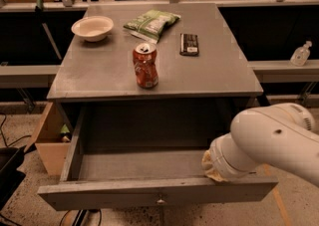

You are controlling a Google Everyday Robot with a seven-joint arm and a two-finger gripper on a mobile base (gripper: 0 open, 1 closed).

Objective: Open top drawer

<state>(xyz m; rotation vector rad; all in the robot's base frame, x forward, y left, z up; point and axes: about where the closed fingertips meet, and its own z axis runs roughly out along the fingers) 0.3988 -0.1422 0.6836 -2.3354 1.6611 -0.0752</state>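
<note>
As the top drawer [99, 197] stands: it is pulled well out toward the near side, and its grey inside is exposed with nothing seen in it. Its front lies nearest, below the surface [99, 73].
Knob [160, 200]: small, set at the middle of the front, not touched by anything.
Hand [213, 166]: placed at the front's top edge, right of the middle, and largely hidden behind the white arm [274, 138]. Whether it is open or closed, and whether anything is held, cannot be told.
Reason for placement: the top edge is judged to be used as the pulling point, since the knob is small.
Can [145, 65]: standing upright close to the surface's near edge.
Bowl [92, 27], green bag [151, 22], dark bar [189, 44]: set farther back, so none is disturbed by the drawer.
Progress: the opening is judged nearly or fully done.
</note>
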